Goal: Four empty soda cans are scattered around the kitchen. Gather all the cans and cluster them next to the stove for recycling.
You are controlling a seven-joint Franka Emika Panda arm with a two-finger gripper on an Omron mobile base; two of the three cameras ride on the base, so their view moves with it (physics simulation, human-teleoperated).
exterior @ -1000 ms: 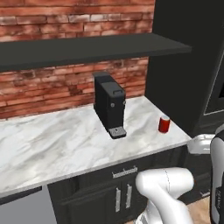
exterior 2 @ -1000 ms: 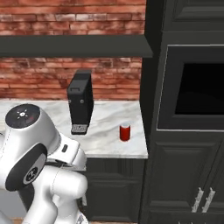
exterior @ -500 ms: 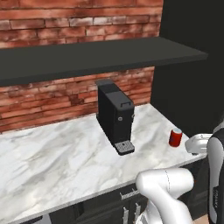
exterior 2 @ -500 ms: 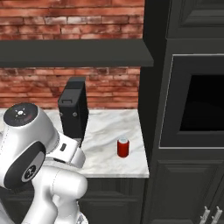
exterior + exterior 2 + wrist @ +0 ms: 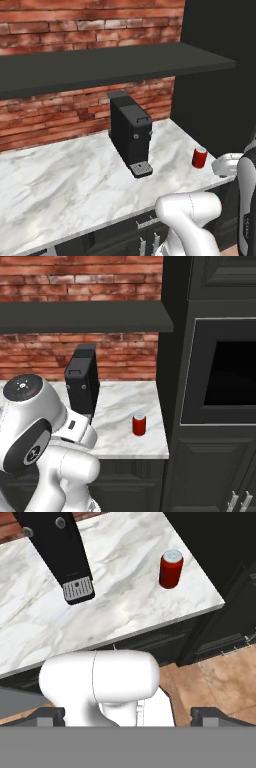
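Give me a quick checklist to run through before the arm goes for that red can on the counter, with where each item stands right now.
1. Target found: red soda can stands on the marble counter. Ok.
2. Can upright, silver top up. Ok.
3. Space around the can: the black coffee machine stands apart from it, to its left; the tall dark cabinet is close on its right, leaving less room on that side. Cannot tell.
4. Fingers open wide and holding nothing. Ok.
5. Hand near the can: it is back over the counter's front edge and the floor. Not ok.
6. Stove in sight for the drop-off. Not ok.
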